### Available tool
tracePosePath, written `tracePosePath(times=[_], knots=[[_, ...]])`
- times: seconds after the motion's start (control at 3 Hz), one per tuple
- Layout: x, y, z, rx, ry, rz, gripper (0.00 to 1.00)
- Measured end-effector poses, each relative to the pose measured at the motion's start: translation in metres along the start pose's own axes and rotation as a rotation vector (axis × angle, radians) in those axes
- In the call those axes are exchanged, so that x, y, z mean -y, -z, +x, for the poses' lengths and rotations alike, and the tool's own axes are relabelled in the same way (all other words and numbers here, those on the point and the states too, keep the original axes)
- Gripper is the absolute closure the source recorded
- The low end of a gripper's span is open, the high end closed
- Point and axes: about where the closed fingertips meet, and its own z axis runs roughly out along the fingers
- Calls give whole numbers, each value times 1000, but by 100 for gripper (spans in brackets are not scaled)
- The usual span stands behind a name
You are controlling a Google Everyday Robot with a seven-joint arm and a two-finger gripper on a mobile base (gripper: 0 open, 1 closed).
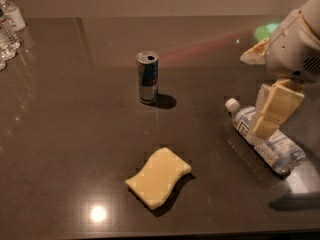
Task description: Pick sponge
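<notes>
The pale yellow sponge [158,177] lies flat on the dark tabletop [75,134], near the front edge and a little left of the middle. Its wavy long edges run diagonally. My gripper [271,113] hangs at the right side of the view, above the table and over a lying water bottle. It is well to the right of the sponge and a little farther back, not touching it. Nothing shows in its grasp.
A blue and silver drink can [148,77] stands upright behind the sponge. A clear water bottle [265,141] lies on its side at the right, under the gripper. Several more bottles [7,26] stand at the far left corner.
</notes>
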Motion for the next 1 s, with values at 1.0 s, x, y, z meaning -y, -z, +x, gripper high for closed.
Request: tracePosePath(times=[1.0], knots=[[-60,-74,-52,114,132,-151,0]])
